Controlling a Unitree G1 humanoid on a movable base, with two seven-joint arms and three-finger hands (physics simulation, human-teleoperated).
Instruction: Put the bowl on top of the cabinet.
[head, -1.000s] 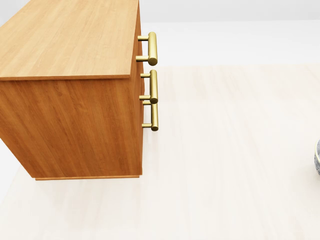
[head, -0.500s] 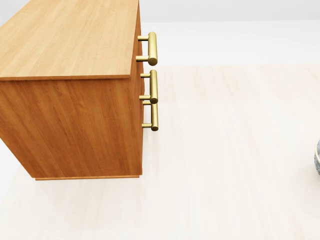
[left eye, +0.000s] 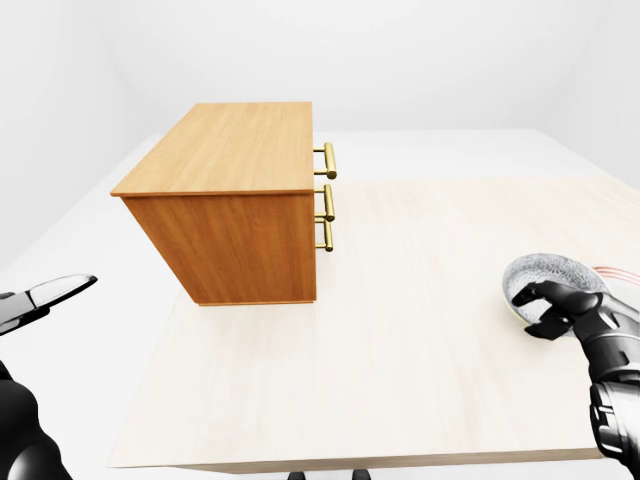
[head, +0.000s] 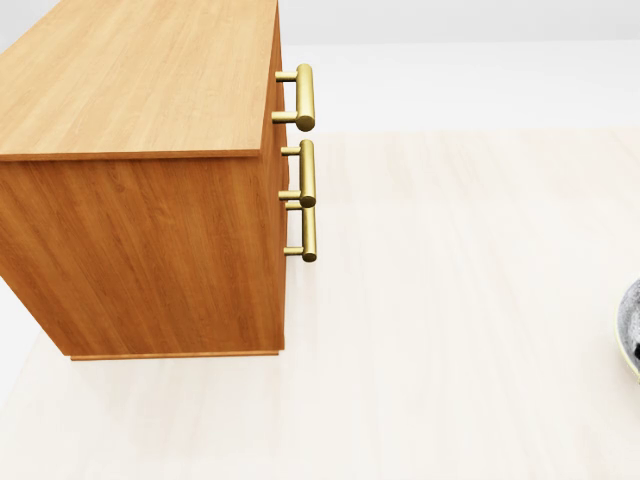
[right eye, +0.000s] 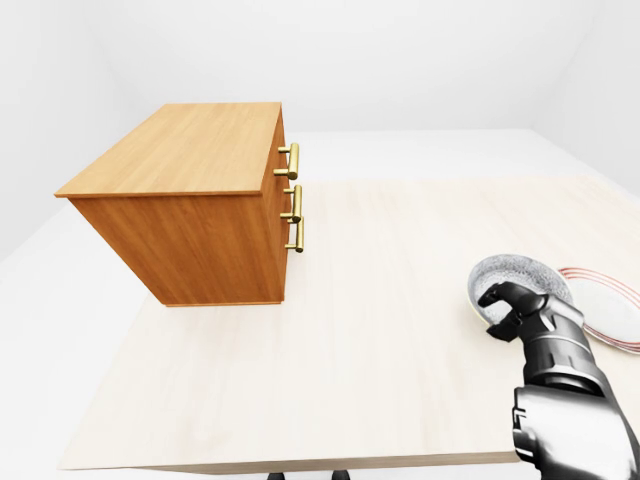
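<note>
Now the bowl (right eye: 525, 275) is down by the counter (right eye: 380, 340), well to the right of the cabinet (right eye: 190, 200). The right hand (right eye: 530, 315) curls its fingers over the rim, a good hold. The bowl looks stiff, light and breakable. The left hand (left eye: 45, 297) has wide, empty fingers.

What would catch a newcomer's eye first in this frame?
The big wooden cabinet with brass handles stands at upper left of the right-eye view on a pale table. At lower right, the black right hand grips the rim of a speckled grey bowl, beside a red-rimmed plate.
</note>
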